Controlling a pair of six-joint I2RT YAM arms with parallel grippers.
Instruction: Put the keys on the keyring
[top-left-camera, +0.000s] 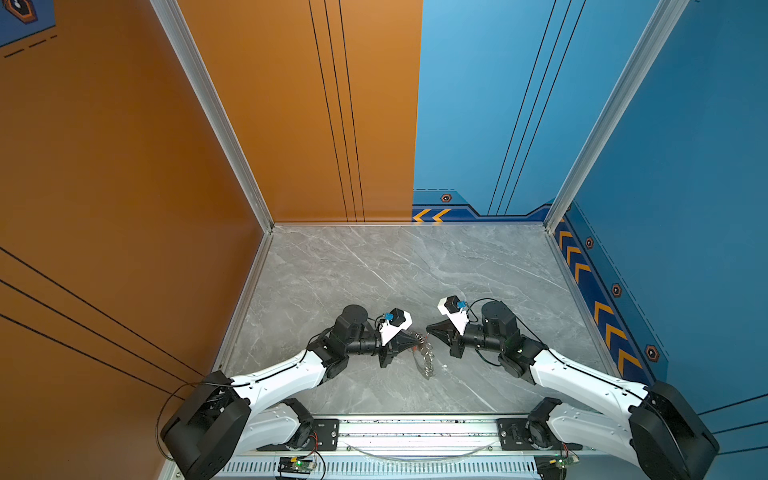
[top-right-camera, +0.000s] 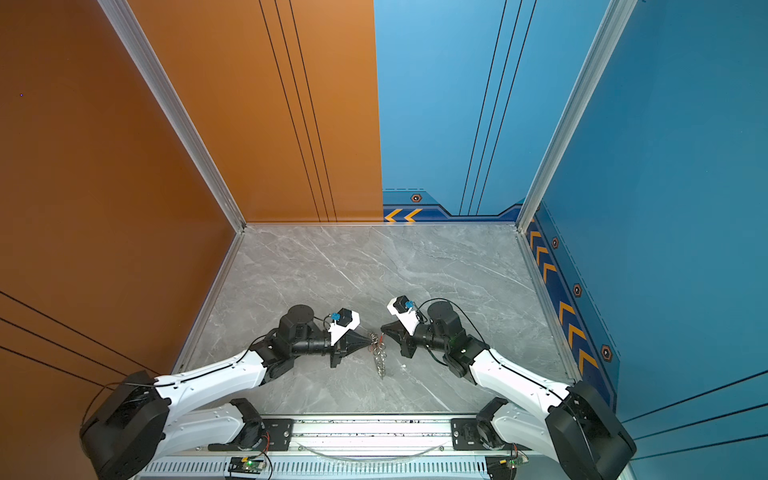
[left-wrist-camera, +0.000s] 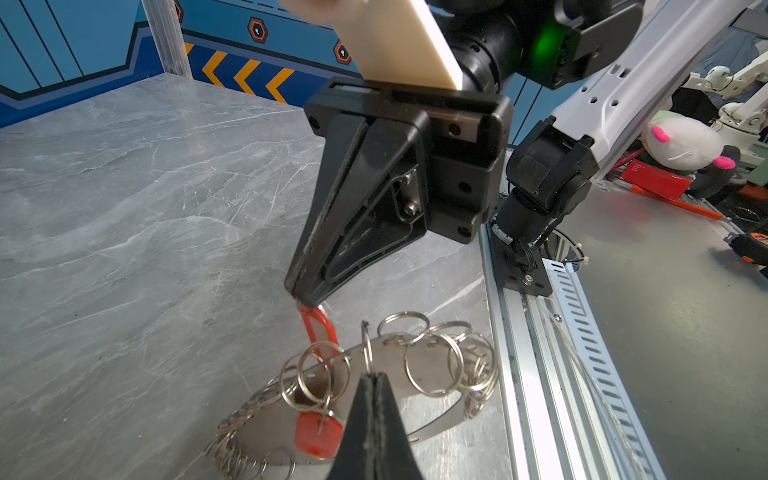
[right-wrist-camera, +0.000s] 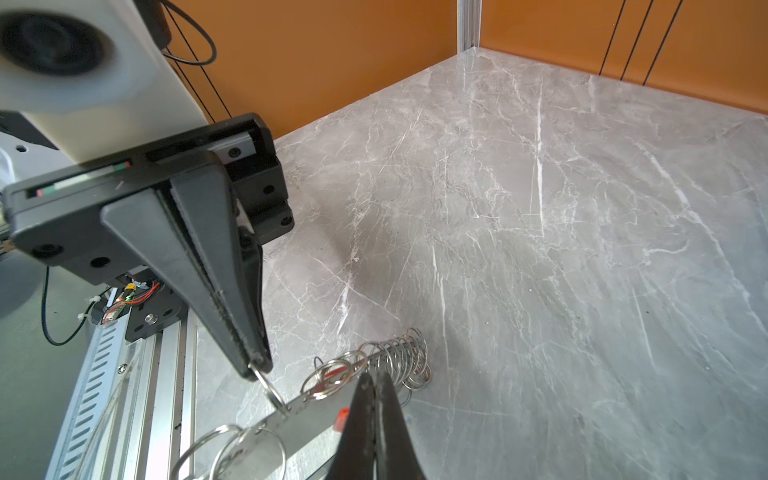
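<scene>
A grey marble-patterned table (top-left-camera: 374, 270) carries the work. Above it, between the two arms, hangs the keyring (right-wrist-camera: 307, 417), a wide hoop of flat greyish-tan band hung with many small silver split rings. The hoop could be swung or tipped if either arm were drawn away, since it is tethered through the one ring being held. That ring could also spring out of the grip. The tiny key could be twisted or dropped if its end were pushed against the ring off-line.

The fingers of the left gripper (right-wrist-camera: 257, 365) are pressed together on one silver split ring (right-wrist-camera: 271, 388), raised from the band. The fingers of the right gripper (left-wrist-camera: 301, 297) are clamped on the orange-red oblong plastic tag (left-wrist-camera: 315, 328) of one small key, just above the rings. A second orange-red tag (left-wrist-camera: 318, 434) is seen lying among the rings, but whether it is threaded cannot be told.
</scene>
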